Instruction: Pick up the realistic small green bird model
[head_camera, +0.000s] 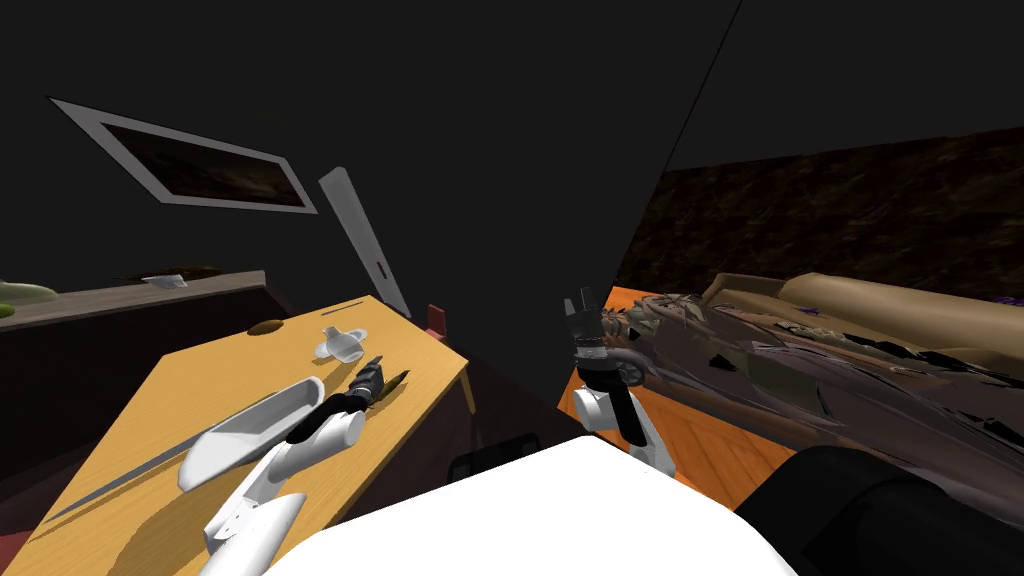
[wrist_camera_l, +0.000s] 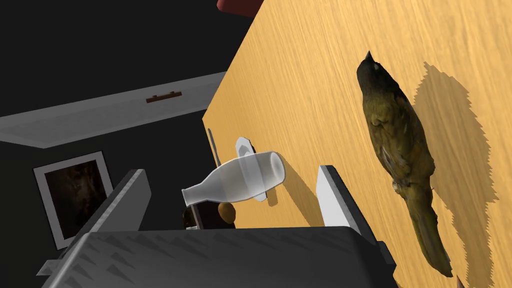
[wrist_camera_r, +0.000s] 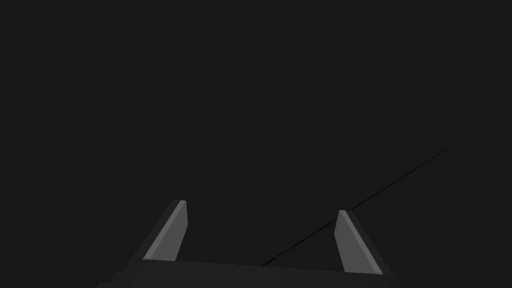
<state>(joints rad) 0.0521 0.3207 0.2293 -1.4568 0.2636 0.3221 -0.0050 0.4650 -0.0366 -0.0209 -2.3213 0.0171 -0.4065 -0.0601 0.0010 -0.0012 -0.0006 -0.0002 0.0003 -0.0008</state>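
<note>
your left gripper (wrist_camera_l: 231, 172) hangs spread over a yellow wooden table (wrist_camera_l: 310, 75). bare tabletop lies all round the olive-green bird model (wrist_camera_l: 400, 150), which lies just outside one finger. a clear bottle (wrist_camera_l: 235, 182) stands upright beyond the gap between the fingers, near the table's edge. a long white scoop-shaped object (head_camera: 250, 435) lies beside your forearm.

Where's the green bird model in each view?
Head view: bird, a dark sliver on the wooden table, just beside the left gripper.
Left wrist view: bird lying on the table, outside the open fingers, next to one of them.
Right wrist view: right gripper, open, faces a flat dark surface.
Shared landmark: the clear bottle on the table near the bird.
</note>
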